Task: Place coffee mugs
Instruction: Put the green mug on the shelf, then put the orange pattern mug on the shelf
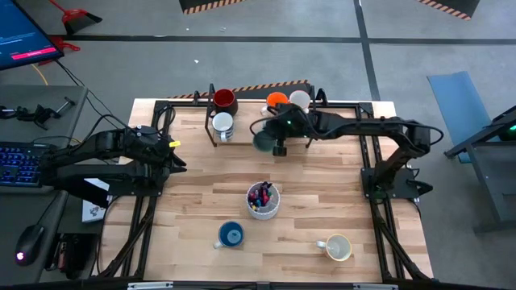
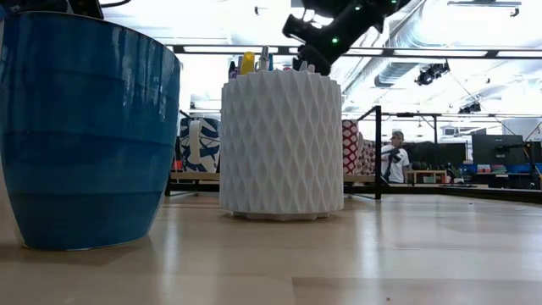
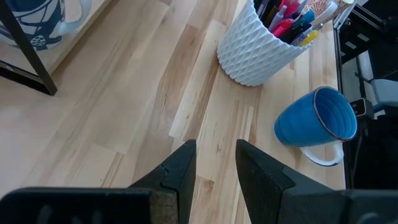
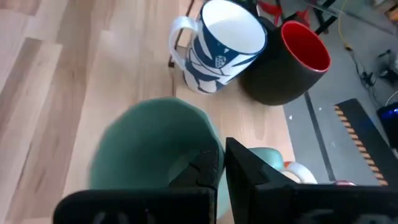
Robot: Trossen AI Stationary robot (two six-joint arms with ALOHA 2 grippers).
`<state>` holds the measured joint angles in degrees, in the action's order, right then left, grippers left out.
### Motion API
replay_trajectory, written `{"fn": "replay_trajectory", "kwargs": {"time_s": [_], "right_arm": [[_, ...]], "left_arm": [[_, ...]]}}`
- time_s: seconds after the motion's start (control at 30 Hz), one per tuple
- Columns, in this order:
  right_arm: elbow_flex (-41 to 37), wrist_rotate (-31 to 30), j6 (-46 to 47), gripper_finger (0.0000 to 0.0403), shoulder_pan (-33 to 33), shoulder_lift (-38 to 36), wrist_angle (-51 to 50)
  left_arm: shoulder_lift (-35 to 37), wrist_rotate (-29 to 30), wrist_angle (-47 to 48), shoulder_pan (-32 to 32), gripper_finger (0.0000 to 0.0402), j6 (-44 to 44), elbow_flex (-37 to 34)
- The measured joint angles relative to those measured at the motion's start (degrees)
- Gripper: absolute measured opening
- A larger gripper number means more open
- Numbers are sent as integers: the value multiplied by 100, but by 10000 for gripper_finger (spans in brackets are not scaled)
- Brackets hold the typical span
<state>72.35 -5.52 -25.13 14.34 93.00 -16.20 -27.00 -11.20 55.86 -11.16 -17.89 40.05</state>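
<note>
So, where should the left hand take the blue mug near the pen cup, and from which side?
By its rim, from above: the blue mug stands upright, mouth open, so one finger fits inside and one outside. Keep clear of the handle, which points toward the left arm's side. The left hand is open.

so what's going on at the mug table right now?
The right hand is shut on a green mug, holding it near the back of the table beside the rack with the dark red mug and a white patterned mug. The left hand waits open at the left side. A blue mug and a cream mug sit near the front, by the pen cup.
</note>
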Motion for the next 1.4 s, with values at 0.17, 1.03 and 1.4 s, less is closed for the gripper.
{"fn": "replay_trajectory", "kwargs": {"time_s": [0.17, 1.03, 1.4], "right_arm": [[549, 270, -40, 0, 197, 390, -487], [678, 469, -43, 0, 414, 884, -534], [677, 325, -45, 0, 232, 883, -534]], "left_arm": [[2, 0, 2, 0, 104, 3, 0], [1, -2, 0, 0, 104, 7, 0], [2, 0, 0, 0, 104, 7, 0]]}}
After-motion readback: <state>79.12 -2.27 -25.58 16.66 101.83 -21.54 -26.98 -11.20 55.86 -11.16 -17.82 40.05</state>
